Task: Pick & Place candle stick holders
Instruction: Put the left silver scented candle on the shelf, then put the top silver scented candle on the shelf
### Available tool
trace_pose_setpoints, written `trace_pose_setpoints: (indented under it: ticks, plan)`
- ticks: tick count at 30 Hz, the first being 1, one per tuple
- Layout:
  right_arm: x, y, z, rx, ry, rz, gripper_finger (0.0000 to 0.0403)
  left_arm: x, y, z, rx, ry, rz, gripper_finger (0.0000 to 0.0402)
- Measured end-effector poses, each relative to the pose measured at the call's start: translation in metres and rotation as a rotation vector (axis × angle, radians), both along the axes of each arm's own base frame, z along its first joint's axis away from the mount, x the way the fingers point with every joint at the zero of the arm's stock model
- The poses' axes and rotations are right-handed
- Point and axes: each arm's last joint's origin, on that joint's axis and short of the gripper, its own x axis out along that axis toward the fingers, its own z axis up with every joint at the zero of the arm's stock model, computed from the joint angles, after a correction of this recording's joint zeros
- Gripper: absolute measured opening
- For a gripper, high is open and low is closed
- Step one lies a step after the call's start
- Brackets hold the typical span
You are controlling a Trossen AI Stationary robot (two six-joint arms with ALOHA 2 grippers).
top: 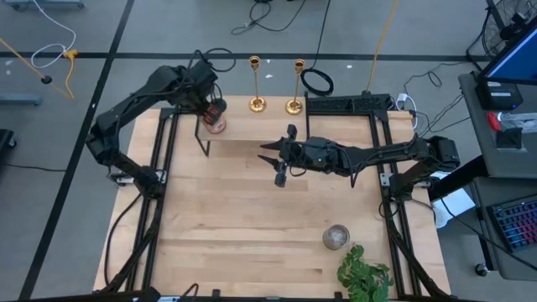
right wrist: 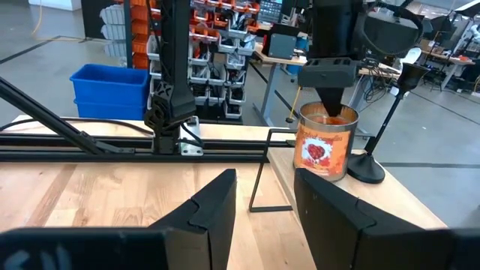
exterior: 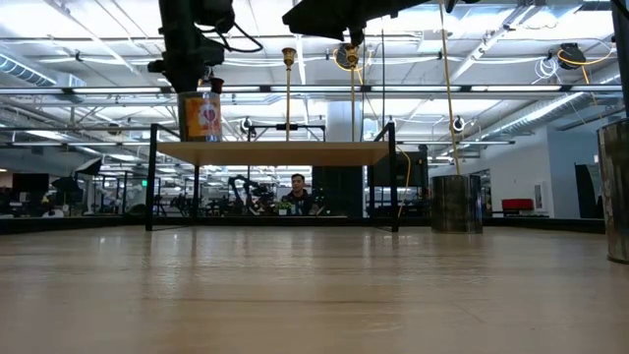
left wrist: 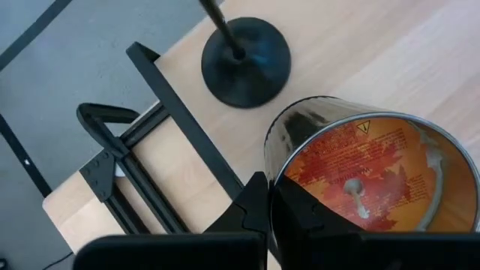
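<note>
Jaws, left: the left gripper [top: 211,107] is clamped on the rim of the red-orange jar [top: 216,117], over the raised shelf [top: 336,126] at the far edge of the desk [top: 252,218].
Jaws, right: the right gripper [top: 270,159] hangs above the middle of the desk, its fingers spread with nothing between them.
High view: two gold candlesticks [top: 256,84] stand side by side on the shelf, just right of the jar; a grey-filled jar [top: 336,236] and a small plant [top: 366,277] sit well apart near the front edge.
Low view: the jar [exterior: 201,116] rests on or just above the shelf top [exterior: 275,150], I cannot tell which; two gold stems rise to its right, and a person sits in the room behind.
Left wrist view: a finger [left wrist: 251,210] grips the jar's rim [left wrist: 360,180]; the black candlestick [left wrist: 246,60] has its round base on the shelf just beside the jar.
Right wrist view: open fingers [right wrist: 214,202] frame the jar [right wrist: 322,146] under the left arm, with the black candlestick [right wrist: 373,154] standing just beside it.
Step in hand: by my judgement the left arm is handling a jar, not a candlestick; all three holders appear already set on the shelf.
Next move: likely releasing the jar upright and lifting clear without knocking the black base beside it.
</note>
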Motion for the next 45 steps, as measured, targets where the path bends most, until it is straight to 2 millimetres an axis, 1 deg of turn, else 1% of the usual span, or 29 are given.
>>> trace_pose_setpoints:
  ticks: [3, 7, 13, 15, 24, 26, 29, 32, 36, 41, 45]
  plan:
    - [0.000, 0.000, 0.000, 0.000, 0.000, 0.000, 0.0132, 0.000, 0.002, -0.002, -0.008, 0.013, 0.009, 0.0004]
    - [0.000, 0.000, 0.000, 0.000, 0.000, 0.000, 0.0132, -0.001, 0.007, -0.004, -0.001, 0.014, 0.026, 0.0016]
    - [0.000, 0.000, 0.000, 0.000, 0.000, 0.000, 0.0132, 0.000, 0.012, -0.006, -0.015, 0.000, 0.032, 0.0006]
    - [0.000, 0.000, 0.000, 0.000, 0.000, 0.000, 0.0132, 0.002, 0.014, -0.007, -0.020, -0.025, 0.027, 0.0010]
    - [0.000, 0.000, 0.000, 0.000, 0.000, 0.000, 0.0132, 0.003, 0.017, -0.006, 0.003, -0.046, 0.032, 0.0094]
    - [0.000, 0.000, 0.000, 0.000, 0.000, 0.000, 0.0132, 0.003, 0.018, -0.005, 0.012, -0.050, 0.020, 0.0105]
    - [0.000, 0.000, 0.000, -0.001, 0.001, 0.000, 0.0132, 0.003, 0.017, -0.005, 0.016, -0.042, -0.011, 0.0111]
    - [0.000, 0.000, 0.000, 0.000, 0.001, 0.001, 0.0132, 0.001, 0.013, -0.002, 0.015, -0.047, -0.028, 0.0112]
    - [0.000, 0.004, 0.000, 0.000, 0.001, 0.012, 0.0132, -0.006, 0.003, 0.009, 0.045, -0.065, -0.063, 0.0112]
    - [0.000, 0.010, 0.000, -0.001, 0.002, 0.028, 0.0132, -0.023, -0.015, 0.032, 0.123, -0.143, -0.067, 0.0112]
    - [0.000, 0.016, -0.003, -0.001, 0.033, 0.044, 0.0132, -0.039, -0.037, 0.050, 0.148, -0.228, -0.099, 0.0113]
